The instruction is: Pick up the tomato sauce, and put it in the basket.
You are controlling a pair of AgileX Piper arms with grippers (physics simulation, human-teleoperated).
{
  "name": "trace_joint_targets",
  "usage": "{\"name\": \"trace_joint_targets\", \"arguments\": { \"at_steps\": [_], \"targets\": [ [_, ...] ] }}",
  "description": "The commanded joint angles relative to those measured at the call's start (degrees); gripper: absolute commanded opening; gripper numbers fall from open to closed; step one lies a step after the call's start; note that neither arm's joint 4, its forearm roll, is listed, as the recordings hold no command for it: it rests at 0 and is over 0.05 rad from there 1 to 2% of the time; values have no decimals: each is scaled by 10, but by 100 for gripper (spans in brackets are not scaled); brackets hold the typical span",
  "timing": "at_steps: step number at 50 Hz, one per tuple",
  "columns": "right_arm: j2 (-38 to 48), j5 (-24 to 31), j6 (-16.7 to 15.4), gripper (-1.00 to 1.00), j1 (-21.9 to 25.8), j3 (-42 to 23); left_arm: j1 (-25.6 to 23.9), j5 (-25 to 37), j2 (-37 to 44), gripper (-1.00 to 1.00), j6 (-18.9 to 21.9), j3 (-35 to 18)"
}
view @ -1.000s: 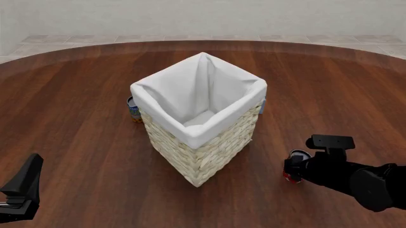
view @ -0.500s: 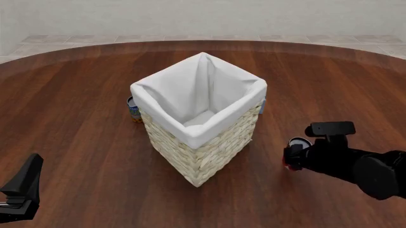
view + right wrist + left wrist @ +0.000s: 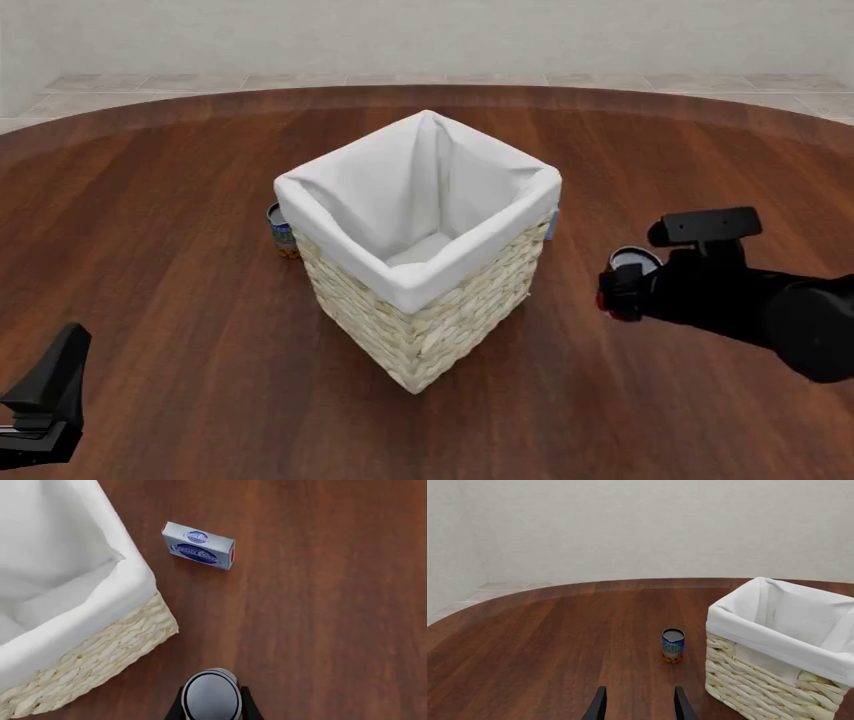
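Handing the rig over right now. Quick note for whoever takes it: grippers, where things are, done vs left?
Right gripper: shut on the tomato sauce, can lifted off the table, to the right of the basket and lower than its rim.
Left gripper: open, holding nothing, parked at the near left of the table.
Basket: upright mid-table; no can visible inside.
Also there: a blue can left of the basket, a blue box behind its right side. Not for this job.
Done: the pick.
Left: raise the can above the rim, move over the opening, release.
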Motion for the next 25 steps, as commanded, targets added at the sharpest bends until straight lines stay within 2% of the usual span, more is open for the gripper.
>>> {"name": "trace_joint_targets", "arguments": {
  "at_steps": [1,18,25],
  "targets": [
    [-31,32,-1,-100,-3,-29,0,0,0,100,0,0],
    [-42,58,-1,-100,22,-59,0,0,0,100,0,0],
    [-55,79,-11,-100,22,-81,0,0,0,100,0,0]
  ]
}}
